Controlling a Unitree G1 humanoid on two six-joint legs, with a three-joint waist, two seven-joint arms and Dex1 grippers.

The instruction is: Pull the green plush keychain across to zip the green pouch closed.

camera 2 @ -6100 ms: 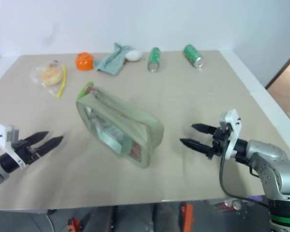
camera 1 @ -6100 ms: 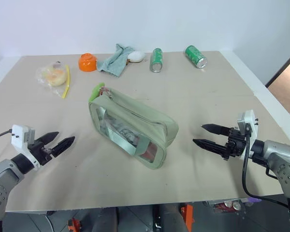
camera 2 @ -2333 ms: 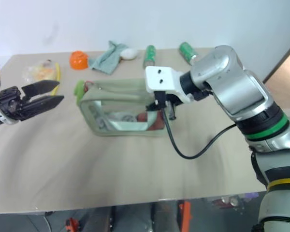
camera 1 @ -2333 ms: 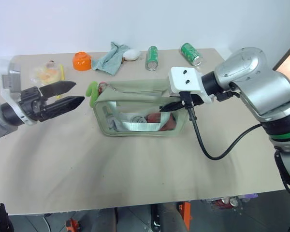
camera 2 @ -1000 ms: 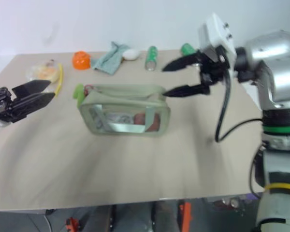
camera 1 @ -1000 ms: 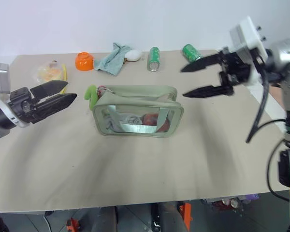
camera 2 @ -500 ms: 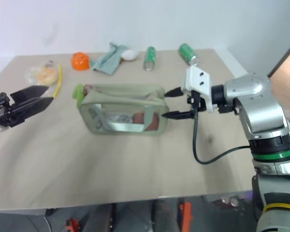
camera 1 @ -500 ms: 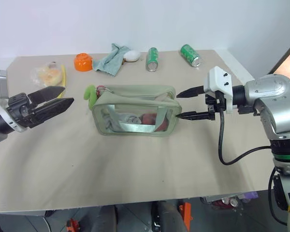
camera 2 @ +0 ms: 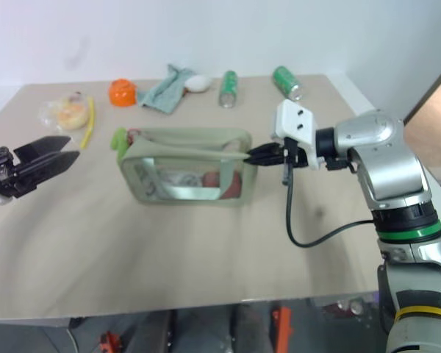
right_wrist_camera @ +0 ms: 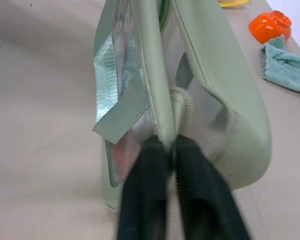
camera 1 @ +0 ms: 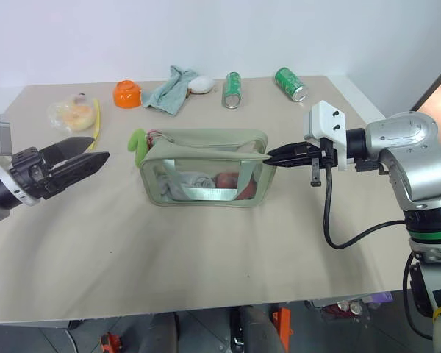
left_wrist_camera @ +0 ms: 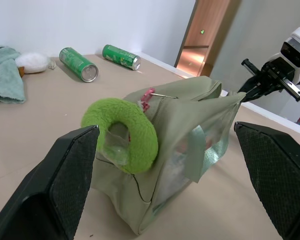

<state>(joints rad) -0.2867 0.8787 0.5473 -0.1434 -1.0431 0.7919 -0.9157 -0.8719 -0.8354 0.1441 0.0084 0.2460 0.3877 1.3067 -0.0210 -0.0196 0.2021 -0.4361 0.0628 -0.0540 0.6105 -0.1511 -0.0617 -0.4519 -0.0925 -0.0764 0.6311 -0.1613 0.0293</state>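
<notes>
Mid-table, the green pouch (camera 1: 206, 168) stands on its long edge, clear panel toward the robot, zipper along the top. Green plush keychain (camera 1: 138, 140) hangs off the pouch's left end — so the slider sits at that end and the whole zip run is yet to be made.

Right gripper (camera 1: 273, 155): fingers pinched together on the pouch's right end, clamping a fold of fabric or strap at the upper corner; the right wrist view shows the two black fingers (right_wrist_camera: 140, 190) closed on the pale green edge. Reads as the anchor hand.

Left gripper (camera 1: 84, 163): jaws fully apart, holding nothing, hanging off to the left of the pouch and apart from it. In the left wrist view the plush ring (left_wrist_camera: 126, 132) sits between the two spread fingers but out ahead of them.

Step in hand, as judged: bring the left gripper in onto the plush ring. To do it well — close across the ring's thick body, not the small pink bit or clasp; keep the right-hand pinch firm so the pouch doesn't slide; then pull level along the zipper line toward the right end, not upward, or the pouch may tip.

Far edge of table: two green cans (camera 1: 234, 89), orange bowl (camera 1: 127, 94), a cloth (camera 1: 173, 89).
</notes>
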